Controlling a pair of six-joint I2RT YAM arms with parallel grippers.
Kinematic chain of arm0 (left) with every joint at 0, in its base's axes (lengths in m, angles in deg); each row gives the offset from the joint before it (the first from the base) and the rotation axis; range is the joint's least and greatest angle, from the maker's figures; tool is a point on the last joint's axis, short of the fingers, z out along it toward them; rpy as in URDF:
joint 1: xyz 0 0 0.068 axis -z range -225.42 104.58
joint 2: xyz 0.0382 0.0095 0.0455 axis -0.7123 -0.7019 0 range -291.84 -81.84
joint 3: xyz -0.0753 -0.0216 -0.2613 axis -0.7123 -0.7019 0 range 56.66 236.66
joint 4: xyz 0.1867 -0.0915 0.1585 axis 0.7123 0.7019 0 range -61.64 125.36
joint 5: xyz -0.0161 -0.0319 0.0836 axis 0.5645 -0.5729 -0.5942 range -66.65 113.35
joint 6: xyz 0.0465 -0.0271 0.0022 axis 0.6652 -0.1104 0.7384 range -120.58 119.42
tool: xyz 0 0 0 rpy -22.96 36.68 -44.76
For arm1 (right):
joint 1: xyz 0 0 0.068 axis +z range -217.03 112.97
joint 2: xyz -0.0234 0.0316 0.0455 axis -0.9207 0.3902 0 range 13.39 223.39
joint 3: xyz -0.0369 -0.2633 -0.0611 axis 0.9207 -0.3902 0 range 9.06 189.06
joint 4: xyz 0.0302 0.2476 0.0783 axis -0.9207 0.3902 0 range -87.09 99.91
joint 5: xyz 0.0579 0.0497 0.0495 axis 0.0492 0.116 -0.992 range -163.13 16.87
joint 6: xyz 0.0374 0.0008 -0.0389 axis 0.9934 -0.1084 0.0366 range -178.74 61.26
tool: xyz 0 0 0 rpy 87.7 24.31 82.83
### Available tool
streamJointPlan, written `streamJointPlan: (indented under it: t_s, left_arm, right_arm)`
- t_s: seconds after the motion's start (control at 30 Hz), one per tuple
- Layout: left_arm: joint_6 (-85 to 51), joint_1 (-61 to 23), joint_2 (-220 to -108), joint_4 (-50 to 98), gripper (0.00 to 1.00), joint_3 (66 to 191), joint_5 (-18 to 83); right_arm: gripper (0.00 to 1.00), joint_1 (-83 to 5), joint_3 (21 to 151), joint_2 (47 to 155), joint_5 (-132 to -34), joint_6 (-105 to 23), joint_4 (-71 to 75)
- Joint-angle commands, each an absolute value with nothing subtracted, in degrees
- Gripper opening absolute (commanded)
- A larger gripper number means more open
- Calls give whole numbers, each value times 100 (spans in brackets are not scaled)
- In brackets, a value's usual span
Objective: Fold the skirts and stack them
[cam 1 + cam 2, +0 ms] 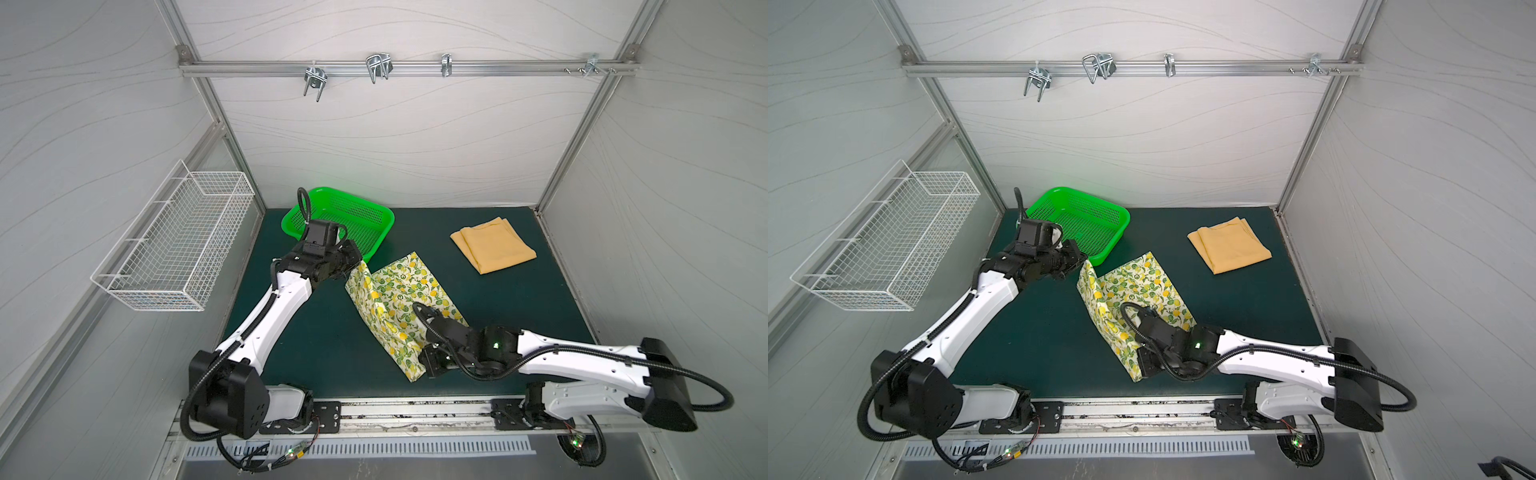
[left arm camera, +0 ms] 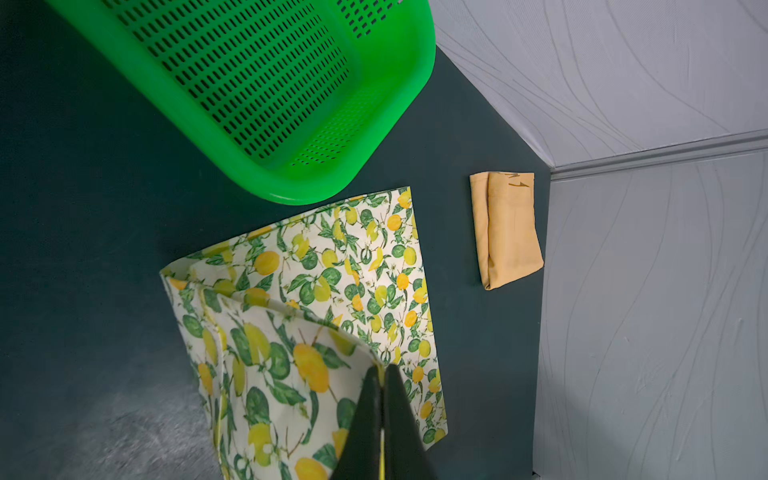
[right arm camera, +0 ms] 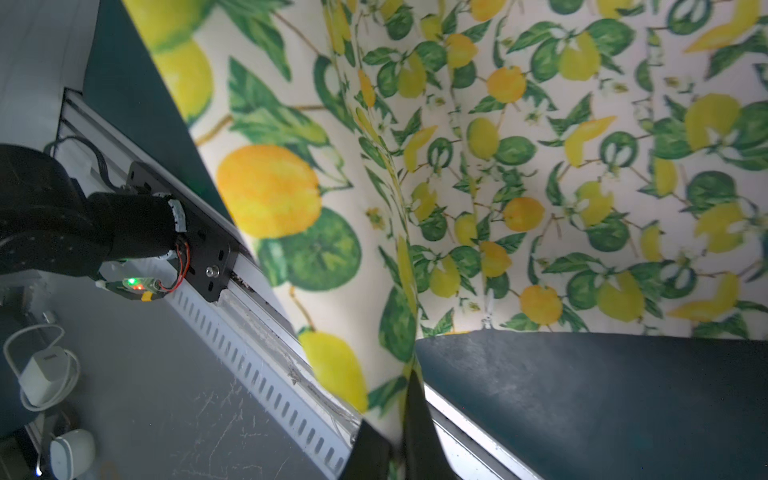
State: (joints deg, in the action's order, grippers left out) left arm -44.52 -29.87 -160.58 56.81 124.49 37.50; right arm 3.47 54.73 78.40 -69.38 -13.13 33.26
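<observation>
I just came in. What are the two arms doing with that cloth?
Both arms handle the lemon-print skirt: the left gripper and the right gripper are each shut on its edge, lifting one side off the mat, apparently for a fold. The mustard skirt lies already folded at the far right. The green basket stands at the back left.

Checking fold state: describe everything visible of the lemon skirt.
The lemon skirt is cream cloth printed with yellow lemons and green leaves. Only part of it lies on the dark mat. One long edge is raised off it, pinched at its ends by the left gripper and right gripper, both shut. Its far corner sits near the basket.
</observation>
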Motion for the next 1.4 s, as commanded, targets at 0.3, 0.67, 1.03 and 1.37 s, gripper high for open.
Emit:
streamJointPlan:
  t_s: [0.3,0.67,1.03,1.37]
  left_arm:
    - [-4759,-2220,-17615,5167,0,13882,3509]
    - [-4866,-1958,-18916,5068,0,14666,3565]
    - [-4949,-1949,-19786,5059,0,15182,3618]
    - [-5091,-1950,-19972,5078,0,15302,3436]
  right_arm:
    - [9,-1233,4936,7074,-7806,-1798,3921]
    - [10,-2243,4532,6937,-8198,-2123,3896]
    - [11,-3373,4289,7166,-8874,-2554,3615]
    - [11,-4003,4358,7752,-9178,-2909,3350]
